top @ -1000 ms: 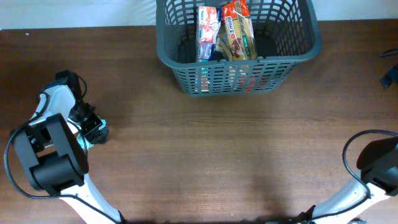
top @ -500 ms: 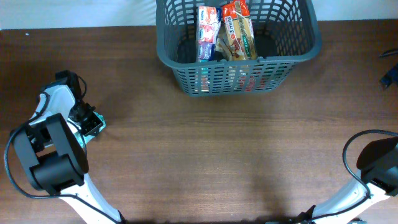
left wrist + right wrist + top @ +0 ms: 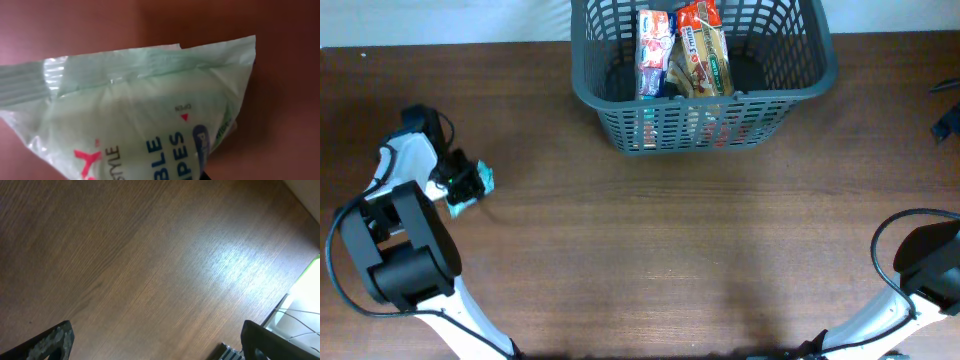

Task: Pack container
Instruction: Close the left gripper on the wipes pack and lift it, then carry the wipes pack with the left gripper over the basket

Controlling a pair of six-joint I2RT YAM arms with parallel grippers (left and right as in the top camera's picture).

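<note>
Two packs stand in the dark grey basket (image 3: 700, 100), which sits at the far edge of the bench (image 3: 650, 220), a little toward the right. The top of the overhead picture cuts off the far side of the basket. One is a white and blue pack (image 3: 655, 50), the other a brown and red pack (image 3: 706, 48) just beside it on the right. Their labels are too small to read. Some red shows through the lattice of the near wall, but what it belongs to is not clear.

Near the left edge of the bench, the left claw (image 3: 465, 185) is closed on a pale green packet (image 3: 482, 180), and only small parts of the packet show past the black fingers. In the left wrist view the packet (image 3: 140, 115) fills about half of the picture and hides the fingers. Its print is cut off at the bottom, but "BLE" and "IPES" in blue, "STYLE", "OPEN", some pink letters and a small red triangle can be read. Whether the packet touches the wood (image 3: 200, 20) I cannot tell.

The right arm is at the near right corner, partly outside the overhead picture, and its claw is not visible there. In the right wrist view the right claw (image 3: 160, 342) is wide open, with one fingertip in each lower corner and bare wood (image 3: 150, 255) and part of a black ribbed thing between them.
</note>
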